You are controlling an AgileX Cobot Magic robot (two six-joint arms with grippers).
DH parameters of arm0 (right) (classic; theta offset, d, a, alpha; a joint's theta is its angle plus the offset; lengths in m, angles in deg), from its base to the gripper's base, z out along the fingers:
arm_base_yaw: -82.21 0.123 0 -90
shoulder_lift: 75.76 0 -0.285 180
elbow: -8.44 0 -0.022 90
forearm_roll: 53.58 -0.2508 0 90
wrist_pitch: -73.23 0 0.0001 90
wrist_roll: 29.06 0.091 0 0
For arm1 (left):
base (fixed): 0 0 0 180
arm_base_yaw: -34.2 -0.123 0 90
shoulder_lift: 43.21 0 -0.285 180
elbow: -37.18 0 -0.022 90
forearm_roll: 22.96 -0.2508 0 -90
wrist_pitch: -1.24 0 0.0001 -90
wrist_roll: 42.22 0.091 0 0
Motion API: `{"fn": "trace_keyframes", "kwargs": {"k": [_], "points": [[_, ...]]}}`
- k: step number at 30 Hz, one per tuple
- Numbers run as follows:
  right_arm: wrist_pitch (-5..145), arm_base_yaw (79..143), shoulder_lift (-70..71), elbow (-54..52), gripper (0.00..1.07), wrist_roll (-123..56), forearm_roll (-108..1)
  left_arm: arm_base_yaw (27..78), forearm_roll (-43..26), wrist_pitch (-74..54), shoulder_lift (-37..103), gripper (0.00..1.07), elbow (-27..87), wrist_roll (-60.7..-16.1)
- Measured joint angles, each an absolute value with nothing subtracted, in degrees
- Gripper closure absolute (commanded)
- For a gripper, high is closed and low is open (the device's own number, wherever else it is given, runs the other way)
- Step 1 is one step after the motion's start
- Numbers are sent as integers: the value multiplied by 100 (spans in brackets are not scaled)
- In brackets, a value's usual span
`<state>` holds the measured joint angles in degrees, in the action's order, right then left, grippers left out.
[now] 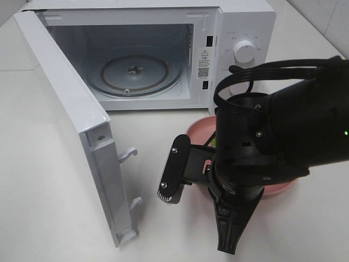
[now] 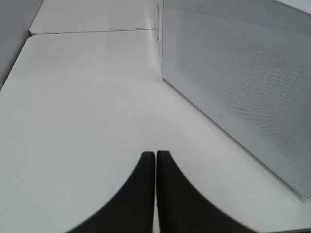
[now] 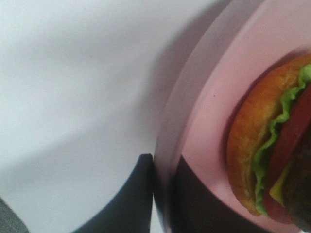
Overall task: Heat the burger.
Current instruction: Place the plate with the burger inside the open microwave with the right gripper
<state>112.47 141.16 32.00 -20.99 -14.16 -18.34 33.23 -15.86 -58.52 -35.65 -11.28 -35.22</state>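
My right hand [image 3: 163, 162] is clenched on the rim of the pink plate [image 3: 204, 97], one finger outside the rim and one over the plate's inner face. The burger [image 3: 272, 145] sits on that plate, bun, lettuce, tomato and cheese showing. In the high view my arm hides it. The plate is held just off the tabletop [image 1: 43, 207] at about 5 o'clock from the cavity of the microwave [image 1: 245, 22]. The door [image 1: 60, 98] is swung out toward 9 o'clock and the turntable [image 1: 136, 73] is bare. My left hand [image 2: 155, 154] is clenched on nothing, beside the door's outer face.

Hazards, as I judge them: a pinch on one edge lets the far side sag, so the burger may slide. The plate may also strike the cavity sill on entry.

Writing: a sticker [image 1: 203, 63] on the inner frame bears a warning triangle and a square code, its text too small to read. The marks around the dial [image 1: 244, 52] are equally illegible, and no brand can be read.
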Motion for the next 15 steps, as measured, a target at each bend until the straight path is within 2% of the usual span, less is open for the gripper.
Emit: {"fn": "trace_keyframes", "kwargs": {"k": [15], "points": [[10737, 14134, 3200, -2099, 107, -2236, -1536, 3323, -1586, -5852, -3565, 107, -1128, -3522]]}}
